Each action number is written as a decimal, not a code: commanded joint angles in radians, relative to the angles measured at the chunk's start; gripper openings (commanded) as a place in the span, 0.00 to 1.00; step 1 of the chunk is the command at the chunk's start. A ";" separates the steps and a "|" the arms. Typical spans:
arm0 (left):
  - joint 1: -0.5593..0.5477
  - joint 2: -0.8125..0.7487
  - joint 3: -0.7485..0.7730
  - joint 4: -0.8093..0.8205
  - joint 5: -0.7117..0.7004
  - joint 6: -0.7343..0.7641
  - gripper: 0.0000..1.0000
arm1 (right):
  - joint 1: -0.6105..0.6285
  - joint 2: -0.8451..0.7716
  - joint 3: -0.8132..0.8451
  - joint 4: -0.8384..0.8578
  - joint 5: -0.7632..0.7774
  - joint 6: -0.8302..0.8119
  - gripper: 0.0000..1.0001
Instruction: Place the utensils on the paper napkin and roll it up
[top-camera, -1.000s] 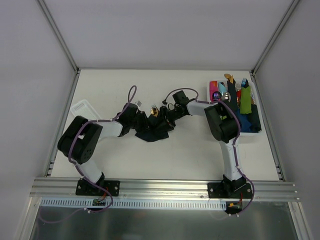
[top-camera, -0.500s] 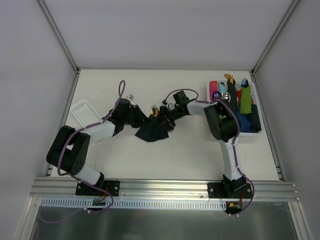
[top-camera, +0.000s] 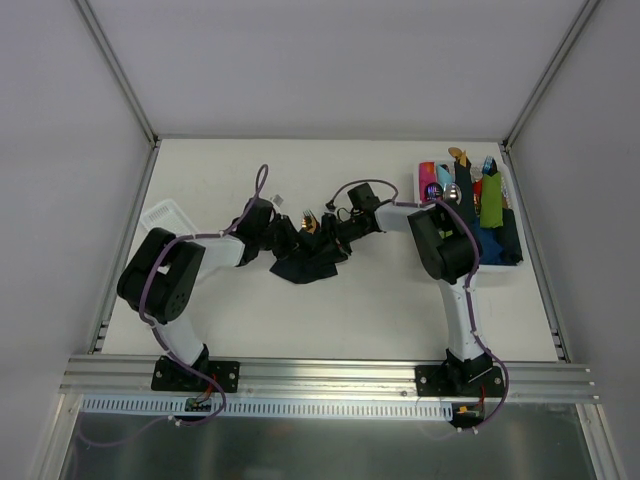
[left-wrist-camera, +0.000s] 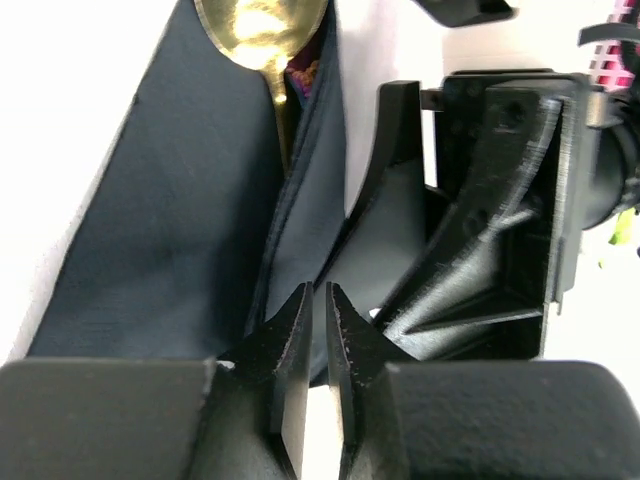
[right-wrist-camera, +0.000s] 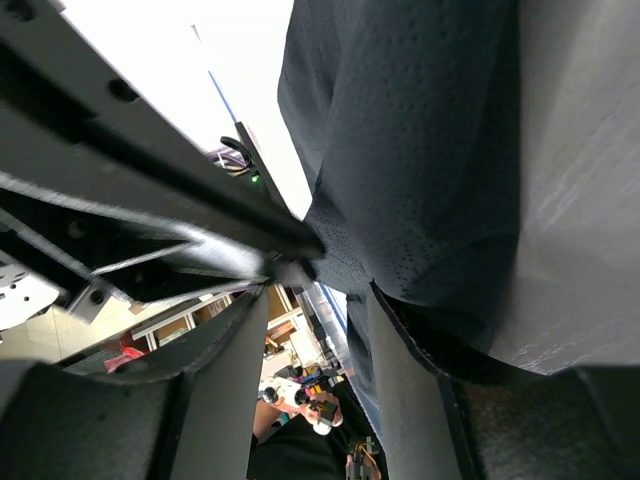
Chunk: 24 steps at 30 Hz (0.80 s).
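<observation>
The left end effector (left-wrist-camera: 318, 300) is nearly shut over the napkin (left-wrist-camera: 170, 220) (spoon (left-wrist-camera: 262, 25) lying in its fold), while the right end effector (right-wrist-camera: 315, 300) is spread apart.

We're looking at a robotics lab cell: white table (top-camera: 330, 320), white panel walls (top-camera: 330, 60), aluminium rail (top-camera: 330, 378) with robot arms (top-camera: 455, 300) bolted on.

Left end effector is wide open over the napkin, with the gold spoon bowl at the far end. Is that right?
Not quite. The left end effector isn't wide open: the left wrist view shows its fingers nearly together, just over the napkin. The gold spoon bowl is at the far end, as you say.
</observation>
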 joint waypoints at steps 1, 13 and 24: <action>-0.008 0.028 0.019 0.029 0.010 -0.023 0.09 | -0.011 0.027 -0.040 0.020 0.100 -0.014 0.48; -0.008 0.151 0.062 -0.139 -0.039 0.000 0.00 | -0.027 -0.186 -0.189 0.088 0.017 -0.038 0.48; -0.008 0.173 0.088 -0.170 -0.029 0.047 0.00 | -0.047 -0.228 -0.086 -0.186 0.122 -0.366 0.17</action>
